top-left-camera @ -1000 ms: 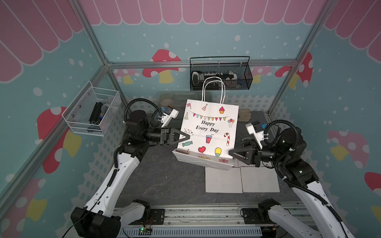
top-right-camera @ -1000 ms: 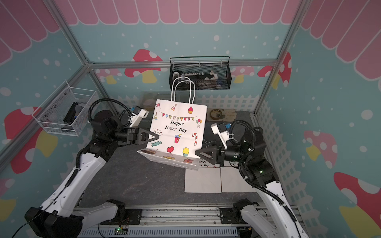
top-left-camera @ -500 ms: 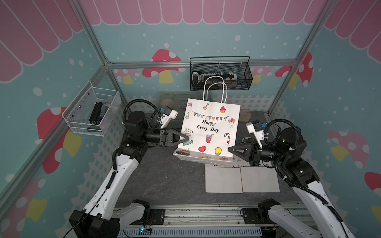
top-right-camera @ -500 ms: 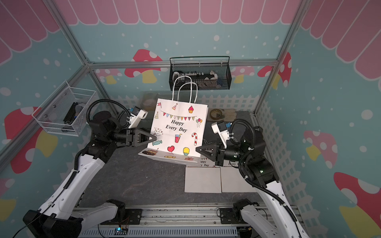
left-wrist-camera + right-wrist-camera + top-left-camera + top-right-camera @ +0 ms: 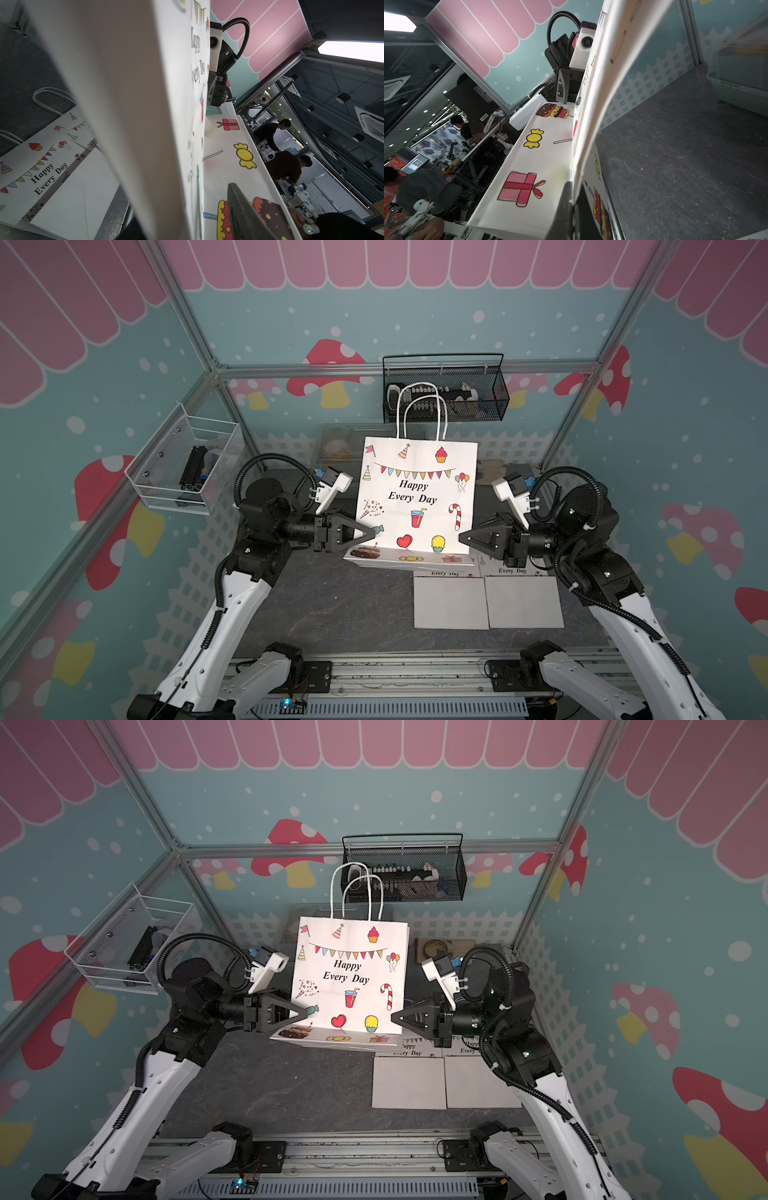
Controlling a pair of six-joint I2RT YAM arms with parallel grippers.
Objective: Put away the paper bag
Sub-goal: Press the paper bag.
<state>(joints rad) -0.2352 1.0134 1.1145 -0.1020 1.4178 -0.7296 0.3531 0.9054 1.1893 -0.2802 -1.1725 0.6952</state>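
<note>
Clamping jaws on the upright white printed paper bag (image 5: 415, 497), right gripper (image 5: 460, 538) is holding its right edge; left gripper (image 5: 373, 533) is straddling the left, jaws apart.

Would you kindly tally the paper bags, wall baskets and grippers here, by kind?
Bags: 3 (upright bag, two flat bags)
Baskets: 2 (black basket, white basket)
Grippers: 2 (left gripper, right gripper)
Total: 7
</note>
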